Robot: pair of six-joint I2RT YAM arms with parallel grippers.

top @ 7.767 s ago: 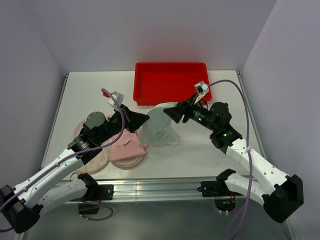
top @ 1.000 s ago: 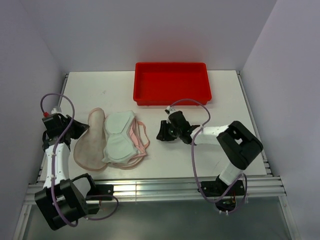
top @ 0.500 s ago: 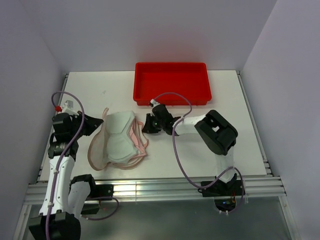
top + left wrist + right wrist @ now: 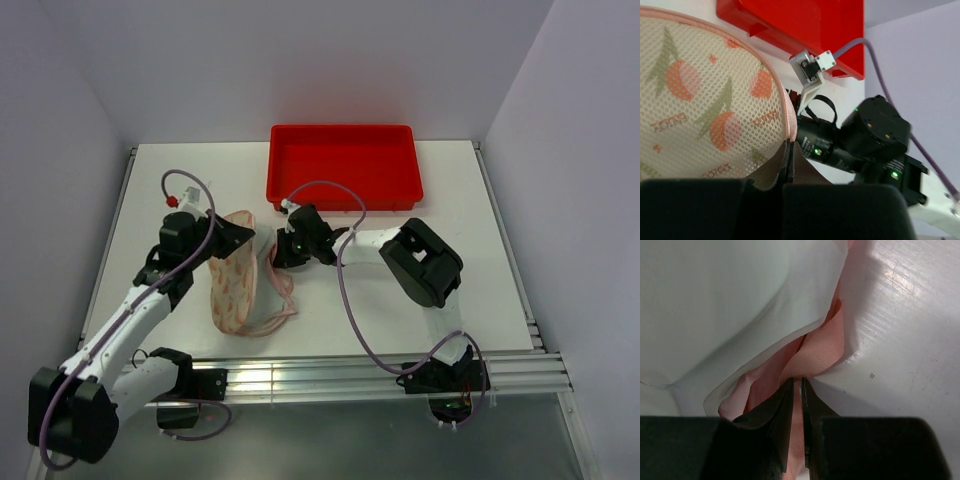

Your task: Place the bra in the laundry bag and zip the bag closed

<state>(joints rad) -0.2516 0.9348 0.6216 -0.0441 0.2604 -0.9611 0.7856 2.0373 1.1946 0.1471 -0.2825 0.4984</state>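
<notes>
The laundry bag lies open at the left middle of the table. My left gripper is shut on the pink edging of its printed mesh flap and holds that flap raised and folded toward the right. The pale mint bra lies on the bag's other half and is mostly hidden behind the flap in the top view. My right gripper is low at the bag's right edge. In its wrist view it is shut on a pink woven band beside the bra's edge.
An empty red plastic tray stands at the back middle, just behind the right gripper. The right arm reaches in from the right, close in front of the left gripper. Thin pink loops trail on the table right of the bag.
My left gripper has swung right, lifting the bag's flap upright over the bra. My right gripper has moved left to the bag's right edge and now holds the pink band.
</notes>
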